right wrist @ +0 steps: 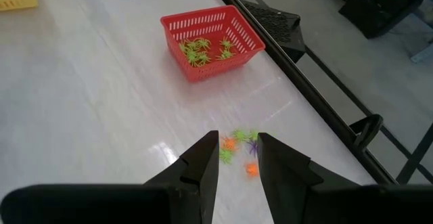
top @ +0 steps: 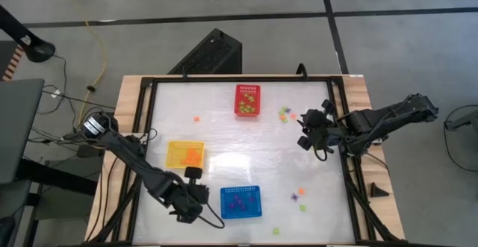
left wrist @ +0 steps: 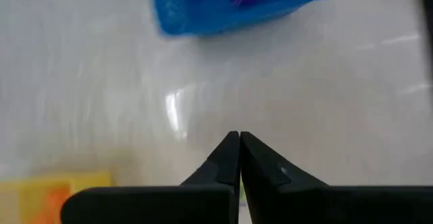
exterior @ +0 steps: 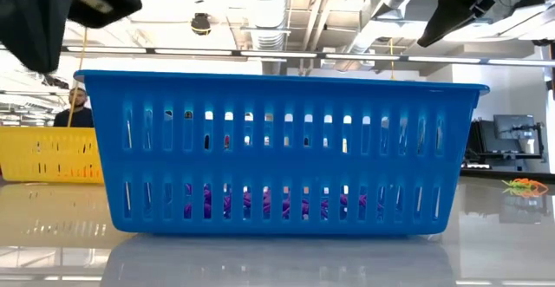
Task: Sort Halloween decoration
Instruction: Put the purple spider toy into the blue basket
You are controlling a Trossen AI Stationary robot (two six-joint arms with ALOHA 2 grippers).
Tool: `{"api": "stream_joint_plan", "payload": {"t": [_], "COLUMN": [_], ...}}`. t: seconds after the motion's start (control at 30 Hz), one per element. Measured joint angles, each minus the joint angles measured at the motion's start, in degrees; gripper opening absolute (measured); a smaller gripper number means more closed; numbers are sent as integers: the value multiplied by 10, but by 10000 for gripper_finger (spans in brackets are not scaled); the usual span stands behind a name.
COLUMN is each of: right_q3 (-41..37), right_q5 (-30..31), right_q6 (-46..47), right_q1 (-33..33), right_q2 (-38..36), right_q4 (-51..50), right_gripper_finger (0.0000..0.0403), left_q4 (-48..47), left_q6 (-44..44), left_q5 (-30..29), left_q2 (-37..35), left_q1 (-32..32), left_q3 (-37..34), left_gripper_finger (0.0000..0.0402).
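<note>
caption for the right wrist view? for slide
Right end effector, open, above loose orange, green and purple trinkets; red basket holding green trinkets beyond.

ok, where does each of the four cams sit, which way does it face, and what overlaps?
High: above the table, straight down; both arms, red basket, yellow basket, blue basket.
Low: table height, level across; blue basket wall fills it, arm parts at the top corners.
Left wrist: above the table; shut left pincer, blue basket beyond.
Right wrist: over the loose trinkets; right pincer parted, red basket beyond.
Shared: blue basket in high, low, left wrist; red basket in high, right wrist.
</note>
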Motion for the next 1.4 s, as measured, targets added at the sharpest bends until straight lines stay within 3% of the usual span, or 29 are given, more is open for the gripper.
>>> {"api": "stream_joint_plan", "payload": {"t": [0.17,0.47,0.7,0.93,1.2,1.4], "right_q3": [0,0,0,0,0,0], "right_q5": [0,0,0,0,0,0], "right_q6": [0,0,0,0,0,0], "right_q1": [0,0,0,0,0,0], "right_q2": [0,0,0,0,0,0], "right_q4": [0,0,0,0,0,0], "right_gripper_finger": [134,134,134,134,134,134], "left_q4": [-13,49,66,67,63,72], "left_q6": [-61,-163,-185,-186,-186,-184], "left_q5": [-1,11,14,41,35,64], "left_q2": [0,0,0,0,2,38], "left_q1": [0,0,0,1,6,7], "left_q3": [-42,-132,-139,-139,-139,-137], "left_gripper_finger": [26,121,163,162,131,117]}}
